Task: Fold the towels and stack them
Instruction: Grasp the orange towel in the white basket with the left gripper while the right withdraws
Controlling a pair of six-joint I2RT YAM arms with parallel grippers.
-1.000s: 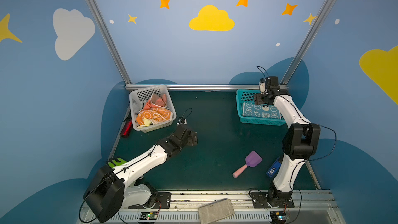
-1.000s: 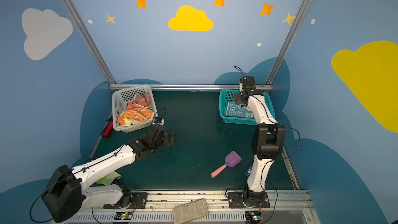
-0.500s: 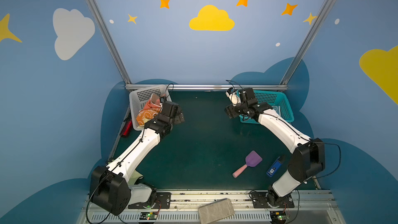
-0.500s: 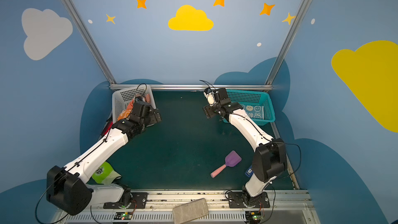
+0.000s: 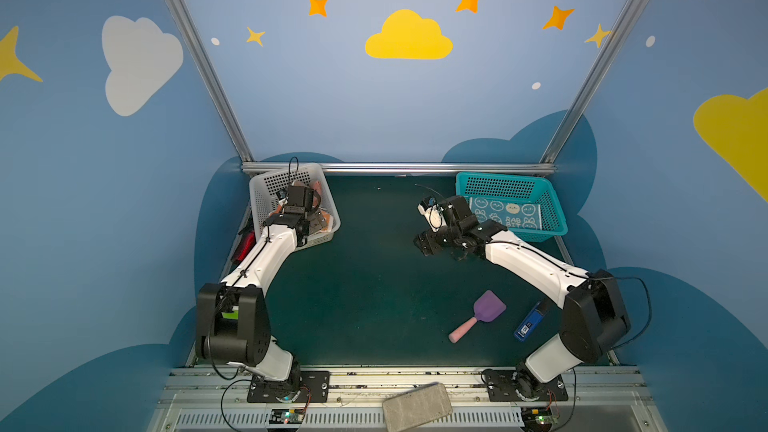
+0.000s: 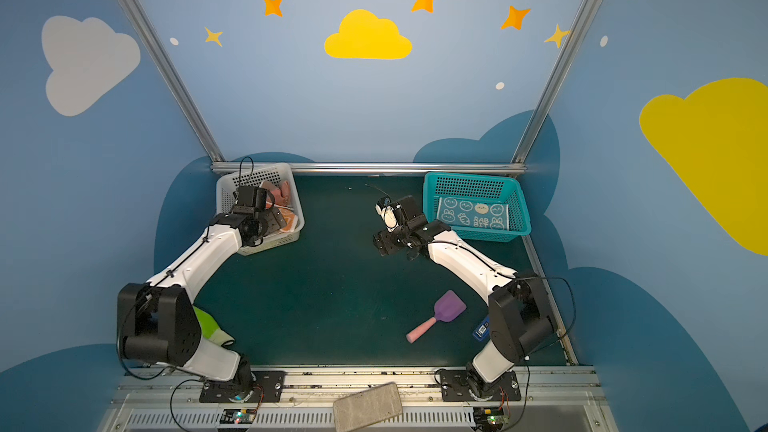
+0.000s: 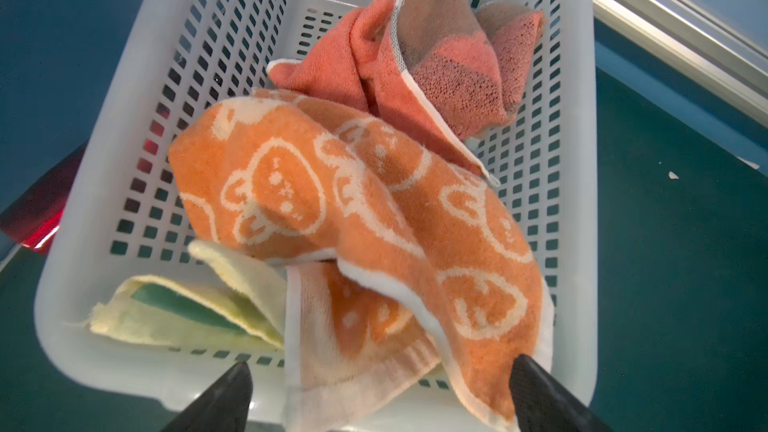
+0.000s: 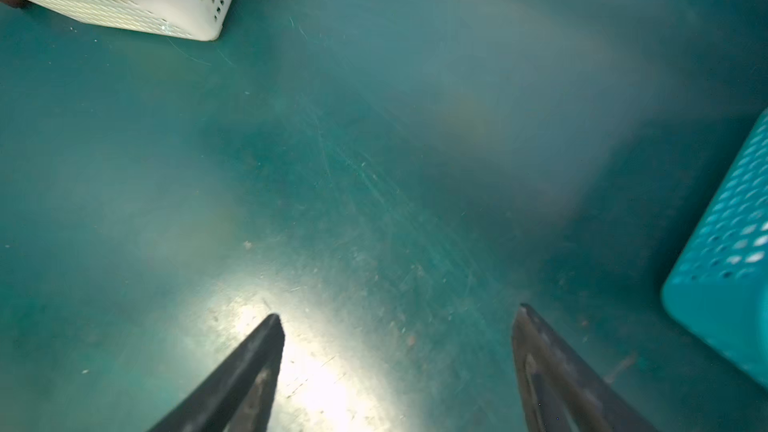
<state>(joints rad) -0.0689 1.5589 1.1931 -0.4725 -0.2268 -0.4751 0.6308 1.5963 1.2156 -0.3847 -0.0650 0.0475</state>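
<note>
Left fingers [image 7: 224, 401], apart, have swung to the orange towel [image 7: 374, 201] in the ten-o'clock white basket [image 7: 124, 118]. Right fingers [image 8: 249, 367], apart and empty, have left the two-o'clock teal basket [image 5: 557, 218]. The next pickup is probably starting.

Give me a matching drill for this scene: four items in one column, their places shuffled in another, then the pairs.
1. orange rabbit-print terry towel
2. blue rabbit-print terry towel
3. purple plastic scoop with pink handle
4. lime-green work glove

A. beside the left arm's base
B. flat in the teal plastic basket
C. crumpled in the white plastic basket
D. on the green mat, near the right arm

Pairs: 1-C, 2-B, 3-D, 4-A.
</note>
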